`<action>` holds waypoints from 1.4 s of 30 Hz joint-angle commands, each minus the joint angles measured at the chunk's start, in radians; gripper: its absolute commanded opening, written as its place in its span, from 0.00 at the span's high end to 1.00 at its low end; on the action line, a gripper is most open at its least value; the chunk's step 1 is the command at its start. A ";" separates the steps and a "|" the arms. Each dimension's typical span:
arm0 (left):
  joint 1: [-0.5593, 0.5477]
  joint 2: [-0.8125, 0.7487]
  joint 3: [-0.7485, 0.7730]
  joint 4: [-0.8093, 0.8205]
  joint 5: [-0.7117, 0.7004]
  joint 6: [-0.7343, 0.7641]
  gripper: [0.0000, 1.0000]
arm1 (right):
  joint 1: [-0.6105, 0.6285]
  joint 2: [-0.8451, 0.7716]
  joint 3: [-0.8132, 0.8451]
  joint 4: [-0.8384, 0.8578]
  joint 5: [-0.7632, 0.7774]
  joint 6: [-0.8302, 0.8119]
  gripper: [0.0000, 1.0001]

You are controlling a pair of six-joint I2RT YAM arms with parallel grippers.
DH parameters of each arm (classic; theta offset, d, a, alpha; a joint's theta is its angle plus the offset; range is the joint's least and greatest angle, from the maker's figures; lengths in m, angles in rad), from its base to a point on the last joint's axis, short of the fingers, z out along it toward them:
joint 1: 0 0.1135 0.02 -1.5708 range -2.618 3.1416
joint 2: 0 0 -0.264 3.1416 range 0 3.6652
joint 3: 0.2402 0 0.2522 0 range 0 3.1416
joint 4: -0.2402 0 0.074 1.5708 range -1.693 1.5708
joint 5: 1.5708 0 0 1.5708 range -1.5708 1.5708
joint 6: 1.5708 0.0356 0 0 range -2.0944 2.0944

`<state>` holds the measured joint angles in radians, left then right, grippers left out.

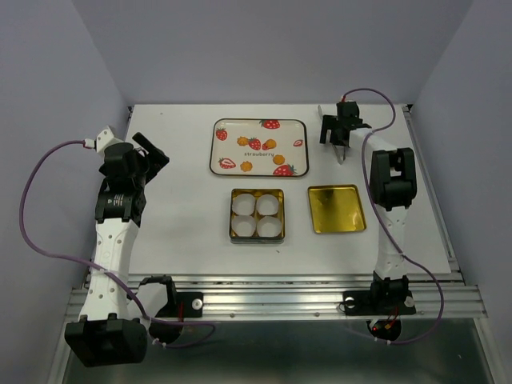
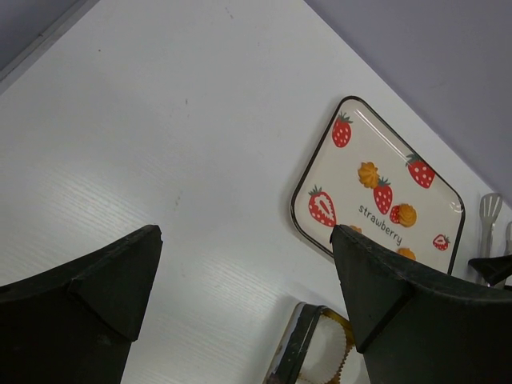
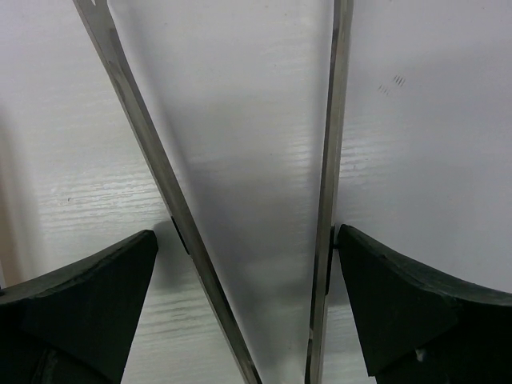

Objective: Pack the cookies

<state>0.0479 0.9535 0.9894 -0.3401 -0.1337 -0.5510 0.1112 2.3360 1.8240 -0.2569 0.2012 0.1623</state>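
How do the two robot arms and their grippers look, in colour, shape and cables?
Both the left arm and the right arm have white links and black joint housings. A thin purple cable loops along each. The left gripper and the right gripper have matt black, wedge-shaped fingers.

The word "strawberry" is running in small dark lowercase letters across the middle of the plate (image 2: 364, 152) (it is reading clearly, on a slant, in the left wrist view and only faintly in the top view).
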 commanded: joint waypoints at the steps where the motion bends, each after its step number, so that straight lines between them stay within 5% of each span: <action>1: 0.004 -0.012 -0.003 0.029 -0.027 0.002 0.01 | -0.018 0.052 0.024 0.016 -0.026 0.020 0.00; 5: 0.003 -0.010 0.000 0.026 -0.038 -0.001 0.01 | -0.018 0.059 0.017 0.019 -0.025 0.032 0.05; 10: 0.004 -0.001 0.003 0.024 -0.037 -0.001 0.01 | -0.018 0.045 -0.015 0.030 -0.016 0.042 0.26; 21: 0.006 -0.010 0.003 0.023 -0.043 0.000 0.01 | -0.018 -0.004 -0.037 0.036 -0.020 0.033 0.54; 29: 0.004 -0.018 0.017 0.018 -0.032 0.000 0.01 | -0.018 -0.203 -0.139 0.079 -0.009 0.005 0.60; 42: -0.005 0.002 0.052 0.072 -0.015 -0.003 0.01 | -0.005 -0.702 -0.538 0.050 -0.301 0.057 0.59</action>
<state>0.0456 0.9623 0.9947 -0.3157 -0.1406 -0.5587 0.0986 1.7325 1.3441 -0.2077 0.0013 0.1986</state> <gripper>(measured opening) 0.987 0.411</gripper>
